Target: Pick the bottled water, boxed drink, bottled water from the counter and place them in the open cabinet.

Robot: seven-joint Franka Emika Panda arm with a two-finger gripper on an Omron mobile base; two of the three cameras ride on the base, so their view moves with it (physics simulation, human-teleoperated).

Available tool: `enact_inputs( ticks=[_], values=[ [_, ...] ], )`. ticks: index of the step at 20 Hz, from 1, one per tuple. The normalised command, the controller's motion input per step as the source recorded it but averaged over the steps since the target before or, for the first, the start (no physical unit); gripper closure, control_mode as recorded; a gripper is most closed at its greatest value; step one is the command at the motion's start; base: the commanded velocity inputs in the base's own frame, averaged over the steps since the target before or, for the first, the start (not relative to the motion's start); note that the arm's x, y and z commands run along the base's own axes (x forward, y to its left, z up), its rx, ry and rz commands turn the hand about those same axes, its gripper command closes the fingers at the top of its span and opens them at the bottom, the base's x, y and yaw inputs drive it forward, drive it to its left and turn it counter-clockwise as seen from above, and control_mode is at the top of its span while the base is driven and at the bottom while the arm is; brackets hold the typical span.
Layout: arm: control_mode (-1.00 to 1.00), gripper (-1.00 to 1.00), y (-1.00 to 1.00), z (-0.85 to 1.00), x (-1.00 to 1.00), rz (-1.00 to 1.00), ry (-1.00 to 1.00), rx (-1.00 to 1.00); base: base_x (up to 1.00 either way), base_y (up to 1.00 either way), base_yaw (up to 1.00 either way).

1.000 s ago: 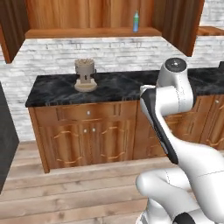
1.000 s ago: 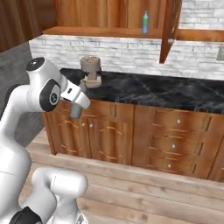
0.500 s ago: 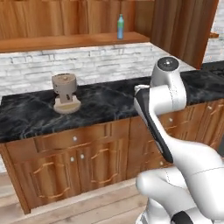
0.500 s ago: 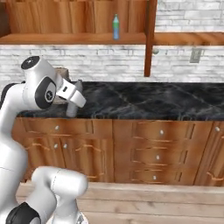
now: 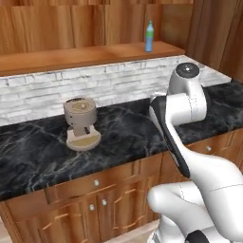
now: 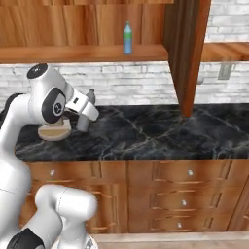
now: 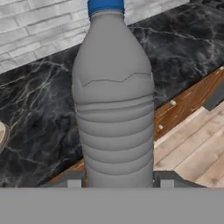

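Bottled water, quantity two: one blue bottle [image 5: 149,36] with green cap on the cabinet shelf [image 5: 85,56] at 12 o'clock; one grey bottle [image 7: 114,105] with blue cap in the hand view. Coffee grinder [image 5: 81,123], quantity one, on the counter [image 5: 118,137] at 9 o'clock.

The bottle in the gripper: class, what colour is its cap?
Blue, on a grey bottle; the hand view shows the cap best.

Worktop [image 5: 128,137]: black marble, white veining, polished with a faint sheen. Cabinet [image 5: 71,33]: warm brown wood, vertical panels, satin finish; shelf board [image 5: 85,56] plain smooth wood. Held bottle [image 7: 114,100]: matt grey plastic, ribbed, blue cap. Shelf bottle [image 6: 128,38]: translucent blue plastic, green cap. Backsplash [image 6: 146,80]: rough whitish brick.
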Motion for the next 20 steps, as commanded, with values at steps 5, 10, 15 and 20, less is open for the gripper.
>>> enact_inputs(
  ticks=[5,10,15,20],
  values=[
    [1.0,1.0,0.0,0.0,0.0,0.0,0.0,0.0,1.0,0.09,-0.11],
    [1.0,1.0,0.0,0.0,0.0,0.0,0.0,0.0,0.48,0.0,-0.03],
    [1.0,1.0,0.0,0.0,0.0,0.0,0.0,0.0,0.0,0.0,0.0],
    [1.0,1.0,0.0,0.0,0.0,0.0,0.0,0.0,0.0,0.0,0.0]
  ],
)
